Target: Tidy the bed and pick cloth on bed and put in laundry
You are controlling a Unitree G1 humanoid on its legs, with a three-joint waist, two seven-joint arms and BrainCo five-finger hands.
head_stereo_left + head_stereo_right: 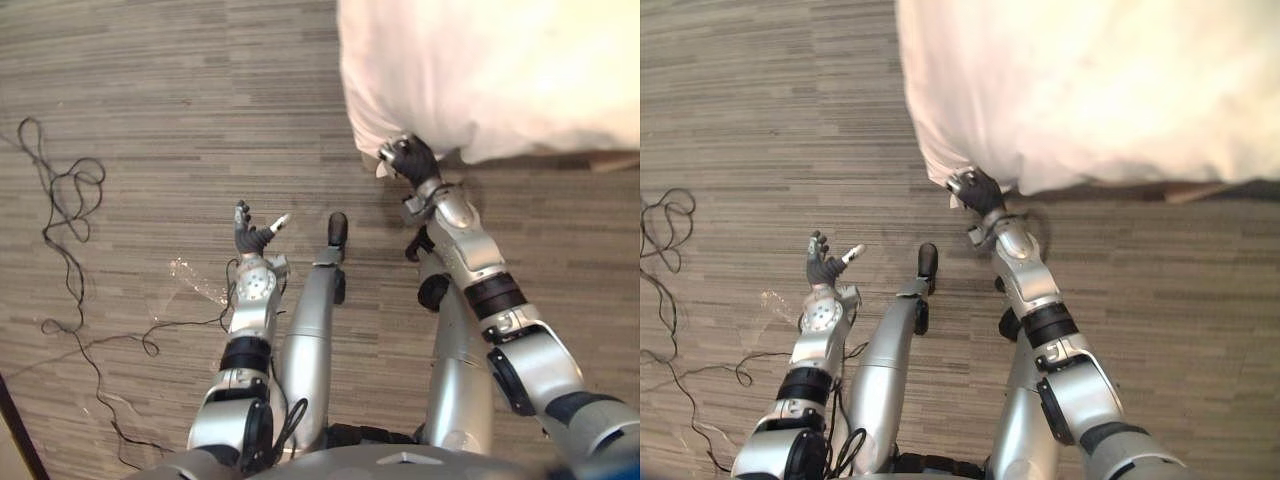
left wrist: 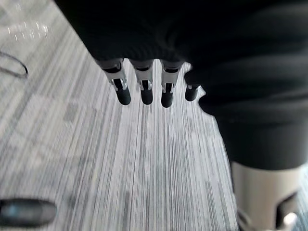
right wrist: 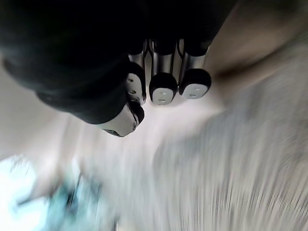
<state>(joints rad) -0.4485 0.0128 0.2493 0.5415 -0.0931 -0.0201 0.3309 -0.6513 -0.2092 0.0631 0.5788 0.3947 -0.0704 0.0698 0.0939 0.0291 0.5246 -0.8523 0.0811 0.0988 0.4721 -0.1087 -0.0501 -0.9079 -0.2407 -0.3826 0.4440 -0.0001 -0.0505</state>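
With our right hand (image 1: 412,158), fingers (image 3: 162,86) curled at the white bedding's (image 1: 480,70) hanging corner, we should pull it taut and level; our left hand (image 1: 250,238) hovers, fingers released, above the floor (image 1: 150,100).

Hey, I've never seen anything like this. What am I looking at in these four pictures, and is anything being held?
This is a humanoid robot looking down at its own two arms. The two wide pictures come from twin cameras in its head, so they show one scene from almost the same spot. The two close-ups come from cameras on the wrists, each looking along its own hand. The left hand is open over the floor and holds nothing; its wrist picture shows straight fingers above the floor. The right hand reaches to the lower corner of the white bedding at the upper right. It is right at the cloth's edge, but I cannot tell whether it grips it.
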